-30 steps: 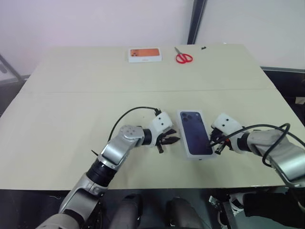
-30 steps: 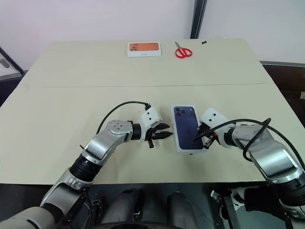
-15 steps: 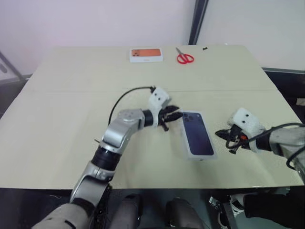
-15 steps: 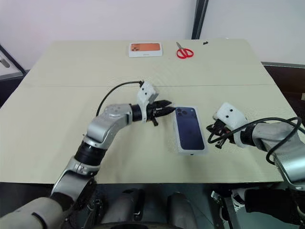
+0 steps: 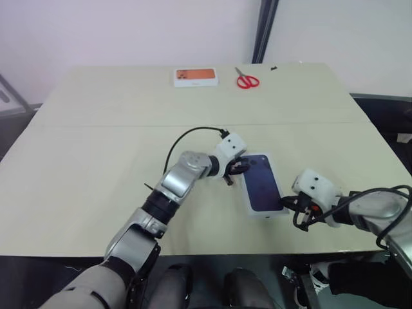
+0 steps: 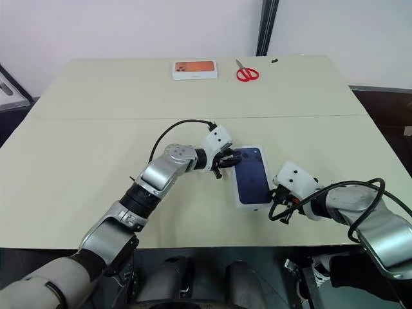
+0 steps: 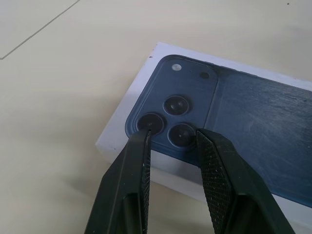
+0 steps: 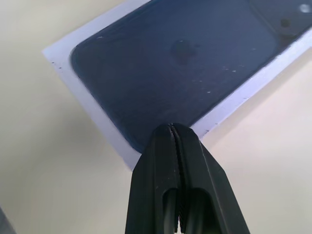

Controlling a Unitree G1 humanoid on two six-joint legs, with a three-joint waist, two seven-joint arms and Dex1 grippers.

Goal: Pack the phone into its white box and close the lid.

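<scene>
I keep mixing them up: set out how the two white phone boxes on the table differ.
The near box carries a dark-blue phone print on its lid; the far box carries an orange one. The near box lies lengthwise away from the robot between the left gripper and right gripper; the far box lies crosswise at the table's far edge, beside the red scissors, with no gripper near. Both are shallow, white, rectangular and lying flat.
</scene>
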